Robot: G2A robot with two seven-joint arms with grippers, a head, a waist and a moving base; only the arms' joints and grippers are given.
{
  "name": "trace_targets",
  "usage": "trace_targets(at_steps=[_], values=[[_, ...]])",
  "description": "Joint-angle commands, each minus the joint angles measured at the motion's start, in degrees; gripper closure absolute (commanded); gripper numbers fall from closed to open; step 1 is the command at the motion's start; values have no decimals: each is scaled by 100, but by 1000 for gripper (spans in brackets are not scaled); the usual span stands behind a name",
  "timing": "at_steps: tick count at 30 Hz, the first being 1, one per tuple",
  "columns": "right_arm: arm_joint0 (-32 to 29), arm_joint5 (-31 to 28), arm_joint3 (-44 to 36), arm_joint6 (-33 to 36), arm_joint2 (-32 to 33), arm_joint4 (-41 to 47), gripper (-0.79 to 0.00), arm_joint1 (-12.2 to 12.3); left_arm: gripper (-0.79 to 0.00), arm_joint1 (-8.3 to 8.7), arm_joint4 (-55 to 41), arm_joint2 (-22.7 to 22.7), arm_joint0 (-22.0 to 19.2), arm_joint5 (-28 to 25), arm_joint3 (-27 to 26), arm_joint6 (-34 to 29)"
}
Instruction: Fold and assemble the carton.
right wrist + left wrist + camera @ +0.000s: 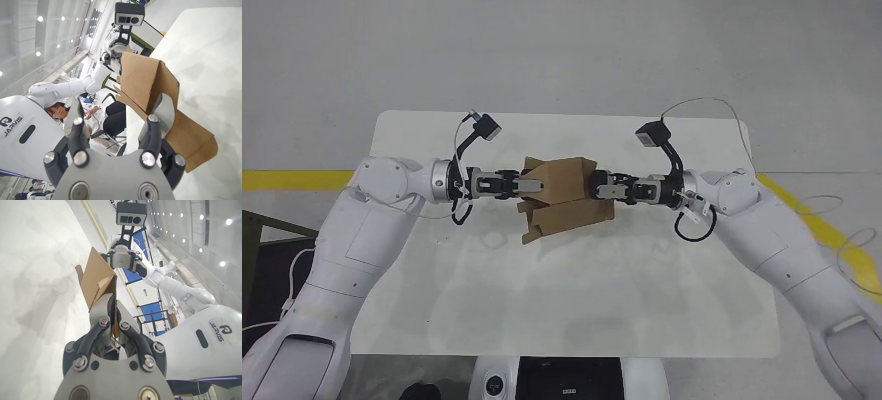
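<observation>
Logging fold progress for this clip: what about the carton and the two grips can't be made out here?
- Top view: the underside of the carton, hidden by its own upper panels; whether it touches the table, since the camera looks straight down.
- Left wrist view: the flap edge inside the left gripper, covered by its shut fingers.
- Right wrist view: the carton wall behind one finger of the open right gripper.

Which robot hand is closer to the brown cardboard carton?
Left. The left gripper is clamped on one edge of the brown cardboard carton; the right gripper is open at the opposite side, one finger against a panel.
</observation>
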Motion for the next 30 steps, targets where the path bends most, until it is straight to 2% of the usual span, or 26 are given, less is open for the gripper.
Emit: trace_targets(at_steps=[1, 10, 12, 15, 30], values=[[40, 9, 28, 9, -62, 53, -640, -24, 0, 2, -32, -11, 8, -11, -34, -41], [151, 55, 86, 56, -287, 333, -603, -130, 0, 6, -58, -24, 39, 2, -112, -114], [163, 78, 93, 79, -325, 405, -557, -153, 0, 5, -75, -26, 43, -1, -116, -119], [163, 85, 81, 86, -347, 560, -385, -180, 0, 5, -77, -28, 49, -4, -117, -124], [270, 288, 146, 289, -359, 560, -339, -247, 0, 10, -38, -47, 91, 3, -130, -140]])
